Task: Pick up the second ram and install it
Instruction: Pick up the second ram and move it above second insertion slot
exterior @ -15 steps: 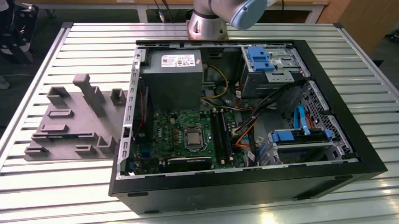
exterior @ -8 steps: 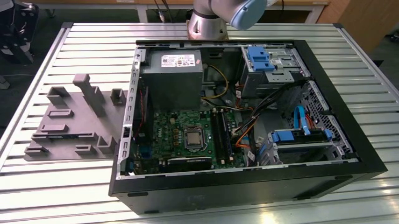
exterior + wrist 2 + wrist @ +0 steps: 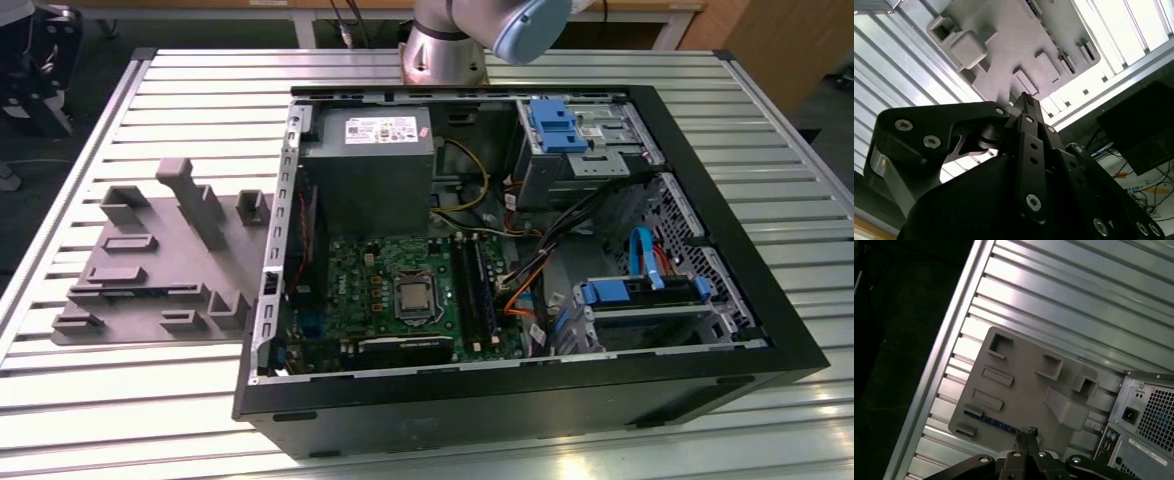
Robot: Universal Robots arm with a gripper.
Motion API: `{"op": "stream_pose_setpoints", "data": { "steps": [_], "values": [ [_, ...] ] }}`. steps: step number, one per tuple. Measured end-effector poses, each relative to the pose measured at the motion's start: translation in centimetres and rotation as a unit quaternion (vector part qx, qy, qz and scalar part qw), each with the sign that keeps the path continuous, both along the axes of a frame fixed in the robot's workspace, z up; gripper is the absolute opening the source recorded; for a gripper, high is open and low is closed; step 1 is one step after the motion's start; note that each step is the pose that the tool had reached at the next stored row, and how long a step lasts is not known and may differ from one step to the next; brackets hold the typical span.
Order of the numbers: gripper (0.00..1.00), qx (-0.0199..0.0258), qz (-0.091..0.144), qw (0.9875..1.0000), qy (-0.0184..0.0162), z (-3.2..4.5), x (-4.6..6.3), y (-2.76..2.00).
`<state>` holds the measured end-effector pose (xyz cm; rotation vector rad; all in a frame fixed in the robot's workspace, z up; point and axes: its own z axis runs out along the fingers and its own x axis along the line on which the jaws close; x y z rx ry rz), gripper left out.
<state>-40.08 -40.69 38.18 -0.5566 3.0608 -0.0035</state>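
The second ram (image 3: 990, 420) is a thin blue-green stick lying in a groove along one edge of the grey fixture plate (image 3: 1024, 385). In the exterior view the ram (image 3: 139, 292) sits low on that plate (image 3: 147, 225), on the exterior view's left of the open computer case (image 3: 747, 330). My gripper (image 3: 1026, 434) hangs well above the plate with its fingertips over the ram's end. The jaws are pressed together with nothing between them. In the second wrist view the gripper (image 3: 1024, 98) points down at the same plate (image 3: 1004, 55). The black memory slots (image 3: 467, 285) lie on the motherboard inside the case.
The case lies open on a slatted metal table (image 3: 160, 90). Inside are a grey power supply (image 3: 367, 170), blue drive brackets (image 3: 554, 125), orange and blue cables (image 3: 534, 290) beside the slots, and a processor socket (image 3: 414, 298). The arm's base (image 3: 447, 45) stands behind the case.
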Motion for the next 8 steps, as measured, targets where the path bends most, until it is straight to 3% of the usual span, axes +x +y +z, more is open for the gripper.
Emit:
{"op": "stream_pose_setpoints", "data": {
  "steps": [4,8],
  "values": [
    [0.13,-0.0001,0.030,0.9996,0.0001,-0.02,0.00,0.00],
    [0.13,0.0000,0.058,0.9983,0.0000,-0.06,0.00,0.00]
  ]
}}
